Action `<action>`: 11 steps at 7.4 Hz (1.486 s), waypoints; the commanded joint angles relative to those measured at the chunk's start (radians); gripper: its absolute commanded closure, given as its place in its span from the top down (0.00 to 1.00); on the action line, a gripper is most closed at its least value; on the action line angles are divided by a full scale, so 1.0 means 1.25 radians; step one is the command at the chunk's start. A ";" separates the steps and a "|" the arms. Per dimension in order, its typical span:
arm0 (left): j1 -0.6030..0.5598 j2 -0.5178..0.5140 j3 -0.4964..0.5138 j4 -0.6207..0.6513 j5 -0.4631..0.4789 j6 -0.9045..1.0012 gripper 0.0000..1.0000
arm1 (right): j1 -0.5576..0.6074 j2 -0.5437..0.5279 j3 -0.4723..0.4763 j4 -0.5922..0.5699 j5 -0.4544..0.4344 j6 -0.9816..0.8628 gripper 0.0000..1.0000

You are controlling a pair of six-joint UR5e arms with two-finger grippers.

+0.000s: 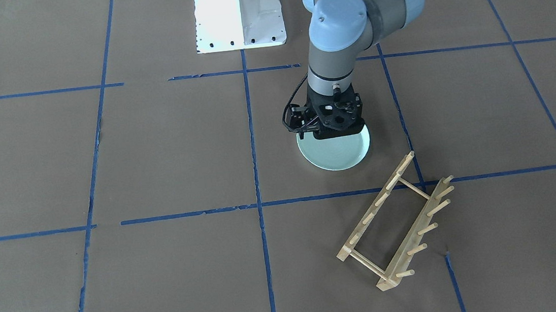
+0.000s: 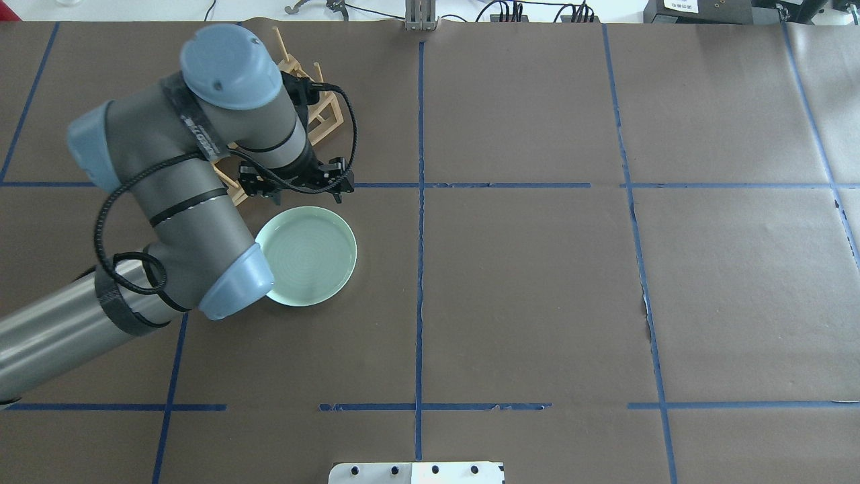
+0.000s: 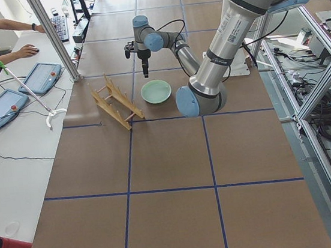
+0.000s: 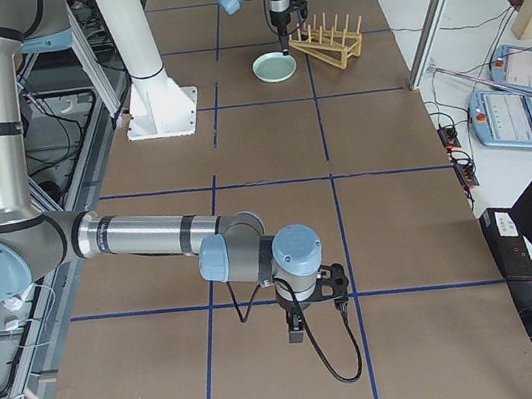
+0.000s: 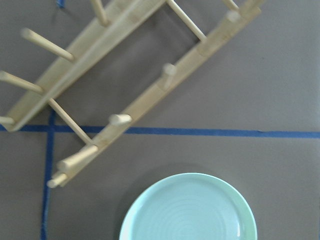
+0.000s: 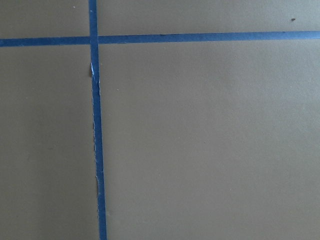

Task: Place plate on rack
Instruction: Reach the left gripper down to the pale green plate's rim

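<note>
The plate (image 1: 337,154) lies flat on the brown table (image 1: 165,151). My left gripper (image 1: 331,129) hangs above it, pointing straight down, and in the front view it covers the plate's robot-side edge. From the left-end camera I see a gap between the gripper's tip and the plate, so the two are apart, and it holds nothing that I can see. The wrist housing hides the fingers in the front and overhead views, and the left wrist camera shows none, so I cannot tell how far the jaws stand open.

The rack (image 1: 397,226) stands just beside the plate, on the side away from the robot and toward its left, not touching it. A blue tape line (image 5: 225,133) runs between them.

My right gripper (image 4: 296,334) hangs low over the table, well apart from the plate. I cannot tell how its jaws stand either.
</note>
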 commanded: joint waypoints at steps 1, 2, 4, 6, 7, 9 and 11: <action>0.087 -0.012 0.060 -0.003 0.074 -0.004 0.96 | 0.000 0.000 0.000 0.000 0.000 0.000 1.00; 0.092 -0.018 0.076 -0.007 0.079 -0.004 0.86 | 0.000 0.000 0.000 0.000 0.000 0.000 1.00; 0.108 -0.014 0.092 -0.018 0.080 0.014 0.74 | 0.000 0.000 0.000 0.000 0.000 0.000 1.00; 0.108 -0.012 0.094 -0.021 0.080 0.017 0.63 | 0.000 0.000 0.000 0.000 0.000 0.000 1.00; 0.108 -0.010 0.095 -0.023 0.080 0.018 0.62 | 0.000 0.000 0.000 0.000 0.000 0.000 1.00; 0.108 -0.012 0.101 -0.027 0.091 0.018 0.38 | 0.000 0.000 0.000 0.000 0.000 0.000 1.00; 0.108 -0.012 0.101 -0.027 0.091 0.018 0.05 | 0.000 0.000 0.000 0.000 0.000 0.000 1.00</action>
